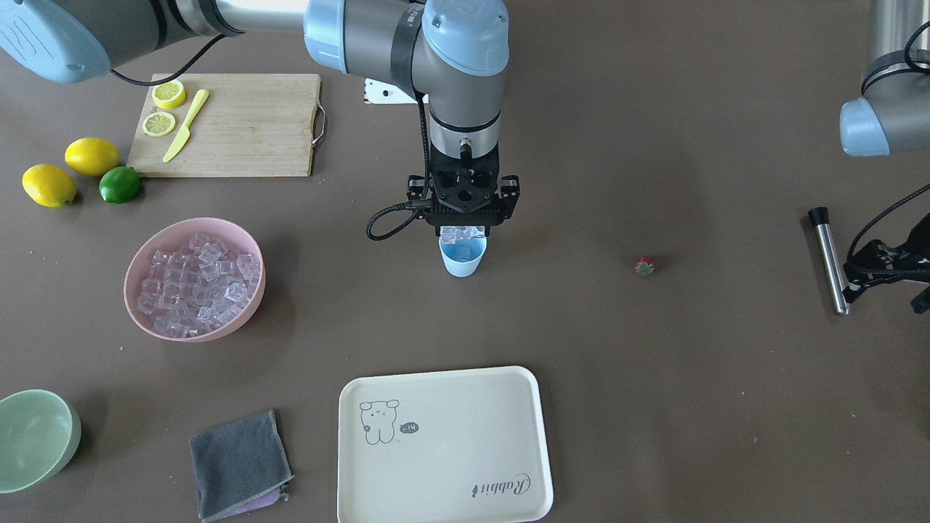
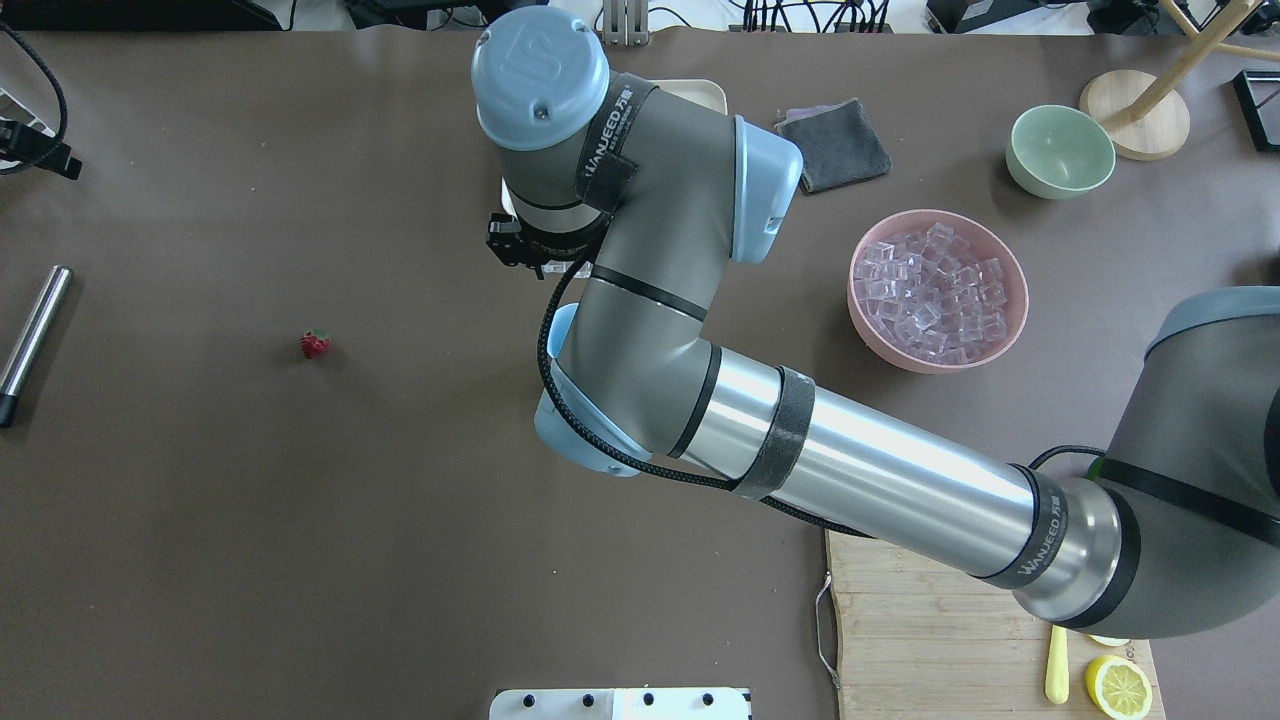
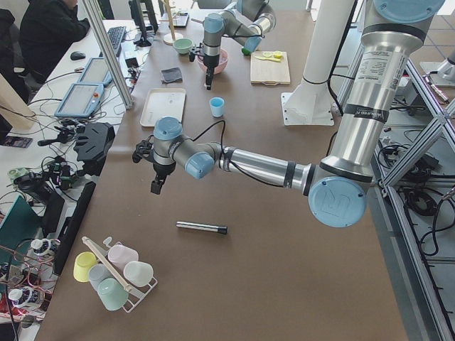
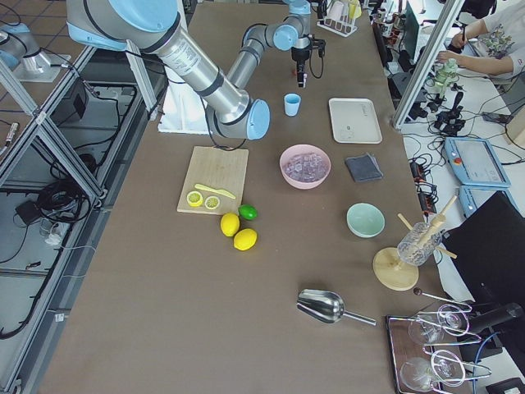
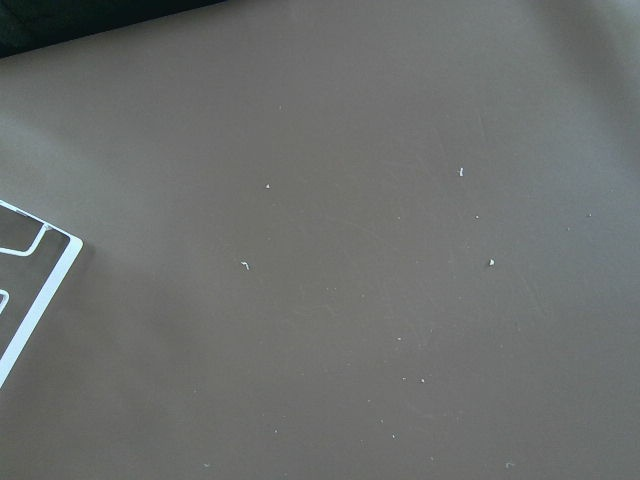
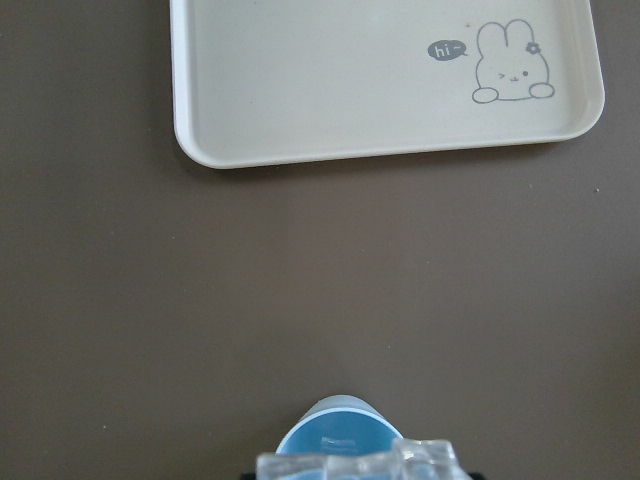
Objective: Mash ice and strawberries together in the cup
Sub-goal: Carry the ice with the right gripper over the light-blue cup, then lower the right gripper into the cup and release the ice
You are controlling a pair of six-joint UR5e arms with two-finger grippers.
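The light-blue cup (image 1: 463,260) stands at the table's middle, also in the right wrist view (image 6: 335,438). My right gripper (image 1: 463,232) hangs straight over it, shut on a few clear ice cubes (image 6: 360,462) held just above the rim. More ice (image 1: 196,283) fills the pink bowl (image 1: 131,280). The small red strawberry (image 1: 644,266) lies alone on the table, between the cup and my left arm. My left gripper (image 3: 155,186) hovers near a metal rod (image 1: 828,261); it is open.
A cream tray (image 1: 443,443) lies in front of the cup. A grey cloth (image 1: 240,465) and pale green bowl (image 1: 33,436) lie beyond the pink bowl. A cutting board (image 1: 240,123) with lemon slices and a yellow knife, two lemons and a lime (image 1: 119,184) lie near the robot.
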